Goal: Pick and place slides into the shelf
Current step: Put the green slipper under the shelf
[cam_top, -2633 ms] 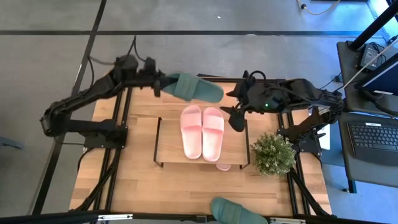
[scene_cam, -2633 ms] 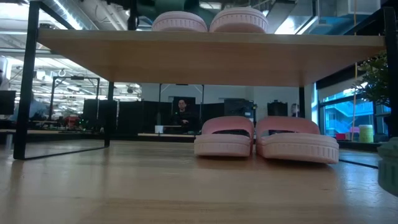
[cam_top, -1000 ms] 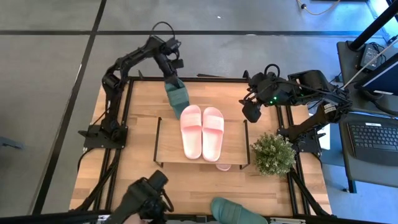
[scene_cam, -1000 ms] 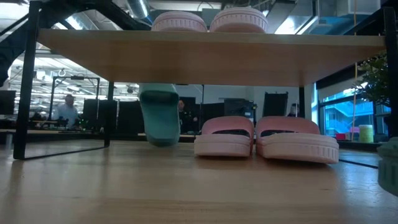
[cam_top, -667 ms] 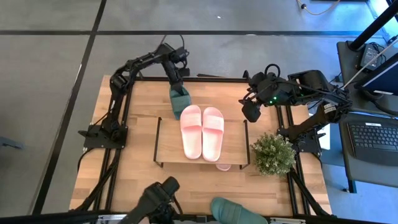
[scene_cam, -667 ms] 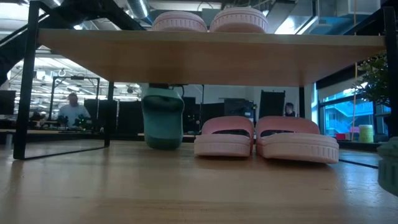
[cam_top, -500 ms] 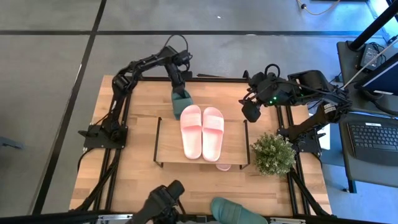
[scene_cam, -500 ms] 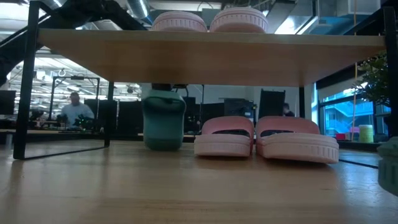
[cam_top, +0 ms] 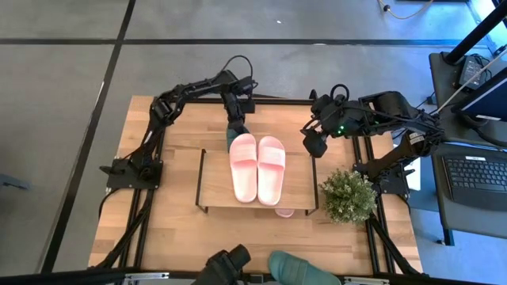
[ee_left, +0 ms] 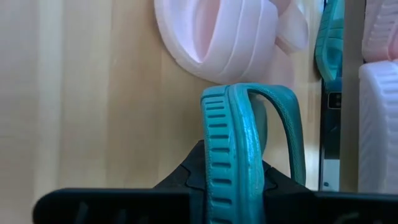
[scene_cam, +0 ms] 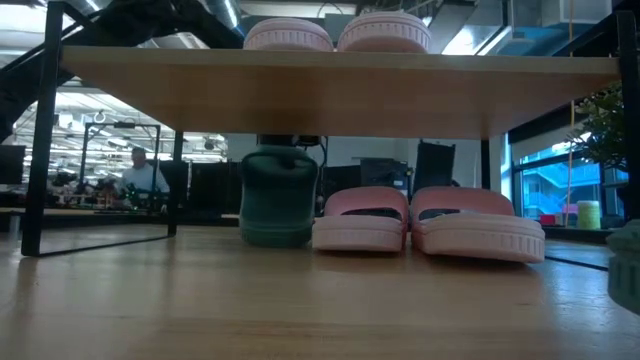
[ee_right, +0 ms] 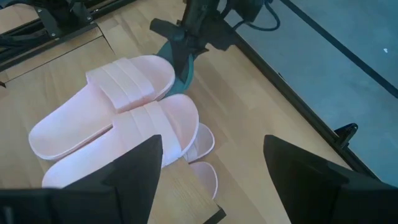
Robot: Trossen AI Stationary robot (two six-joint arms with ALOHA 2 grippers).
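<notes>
As the left tool (cam_top: 235, 127) stays clamped on a dark green slide (scene_cam: 278, 196) at the far edge of the shelf (cam_top: 297, 188), the slide stands on end with its toe on the table (cam_top: 178, 229), just beside the pink pair (scene_cam: 430, 224) under the shelf.

The slide's long axis slants down and forward from the tool, sole edge on to the wrist camera; to lie flat under the shelf board it would, by my reading, have to tip and slip in beside the nearest pink slide, which leaves ample room. A second pink pair (cam_top: 257, 168) sits on top of the shelf. The right tool (cam_top: 311, 144) hangs part open and empty off the shelf's right end, near a potted plant (cam_top: 347, 196). The other green slide (cam_top: 299, 269) lies at the table's near edge, well apart from both arms.
</notes>
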